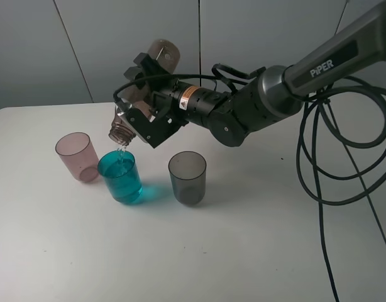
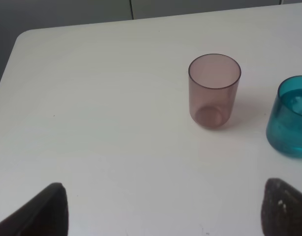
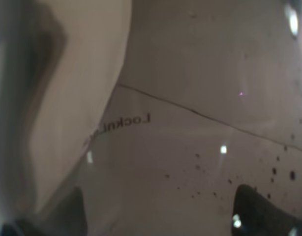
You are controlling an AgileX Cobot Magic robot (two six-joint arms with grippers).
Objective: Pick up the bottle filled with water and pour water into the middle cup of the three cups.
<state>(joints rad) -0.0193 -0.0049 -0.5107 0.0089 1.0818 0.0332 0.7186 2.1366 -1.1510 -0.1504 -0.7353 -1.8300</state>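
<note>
Bottle wall fills the right wrist view, close against the lens, with mirrored lettering and droplets showing through it. From the high camera, the right gripper is clamped across the bottle's body and has it tipped steeply. Its base is up and its open neck points down, just above the middle cup. A thin stream of water falls from the neck into that cup. The left wrist view shows a disturbed water surface inside the cup, but the exact level cannot be read. The pink cup and grey cup stand upright on either side on the table and appear empty, and no spill shows around them. The left gripper is spread wide with nothing between its fingers, and hangs over bare table near the pink cup. Assessment: pick-up is complete, the right cup is targeted and pouring is in progress. What appears to remain is finishing the pour and righting the bottle. How much water is left in the bottle cannot be determined.
</note>
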